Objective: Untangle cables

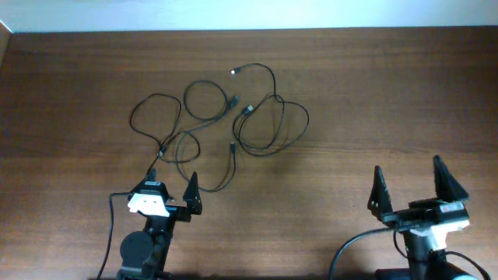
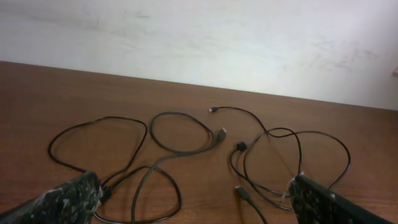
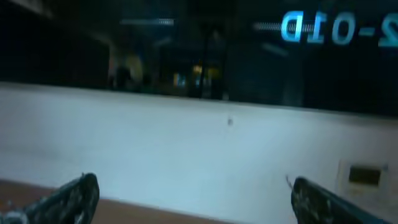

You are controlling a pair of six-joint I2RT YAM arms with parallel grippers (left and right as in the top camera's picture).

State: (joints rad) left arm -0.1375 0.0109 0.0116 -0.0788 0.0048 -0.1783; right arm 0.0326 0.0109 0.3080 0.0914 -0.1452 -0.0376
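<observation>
Thin black cables (image 1: 218,117) lie in loose overlapping loops on the brown table, in the upper middle of the overhead view. One silver-tipped plug (image 1: 234,71) points to the far side. In the left wrist view the cables (image 2: 186,146) spread across the table ahead. My left gripper (image 1: 171,180) is open and empty at the near edge of the loops, held above the table, with the cables ahead of and below its fingers (image 2: 193,202). My right gripper (image 1: 411,180) is open and empty at the front right, far from the cables; its fingers (image 3: 193,199) point at the wall.
The wooden table (image 1: 373,101) reaches a pale wall (image 2: 199,37) at the back. The thicker black arm cables (image 1: 109,233) run down by the arm bases at the front edge. A dark window with a lit sign (image 3: 336,28) shows above the wall.
</observation>
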